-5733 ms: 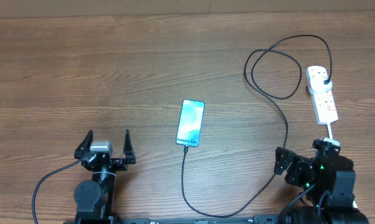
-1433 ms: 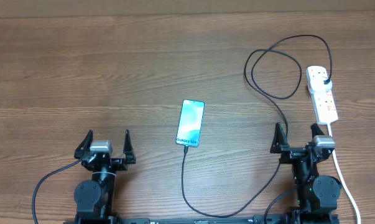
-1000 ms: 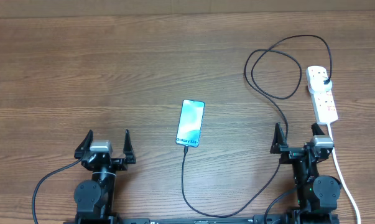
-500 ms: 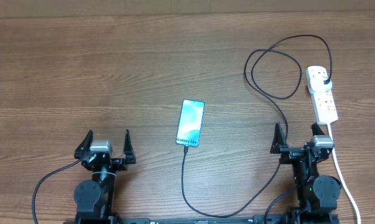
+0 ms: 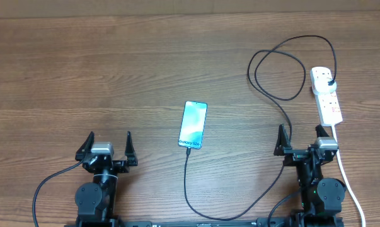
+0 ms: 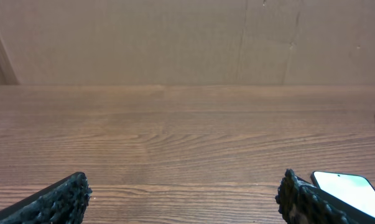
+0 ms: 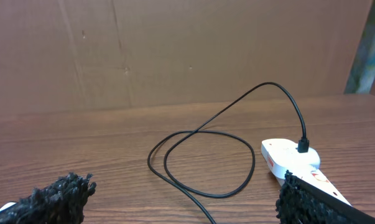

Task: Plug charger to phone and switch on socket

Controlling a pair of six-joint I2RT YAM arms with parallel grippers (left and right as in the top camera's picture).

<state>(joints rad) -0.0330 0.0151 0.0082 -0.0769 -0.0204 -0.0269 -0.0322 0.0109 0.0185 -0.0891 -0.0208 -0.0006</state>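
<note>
Charger point(image 5: 185, 180) untouched; left gripper point(image 5: 109, 135) spread wide, empty; right gripper point(image 5: 299, 129) spread wide, empty, socket point(image 5: 326, 94) just beyond it; phone point(image 5: 193, 124) lies between the arms, charger tip at its near end, plug head in socket's far outlet

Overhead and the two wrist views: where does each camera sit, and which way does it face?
Overhead: fixed above the table, looking down at phone, charger and socket; both arms at bottom, left gripper and right gripper open.
Left wrist: low over the table, facing the brown wall; its fingers in the bottom corners, phone lower right.
Right wrist: low, facing the wall; its fingers below, charger and socket ahead.
Shared: overhead and left wrist show the phone; overhead and right wrist, the socket.
</note>
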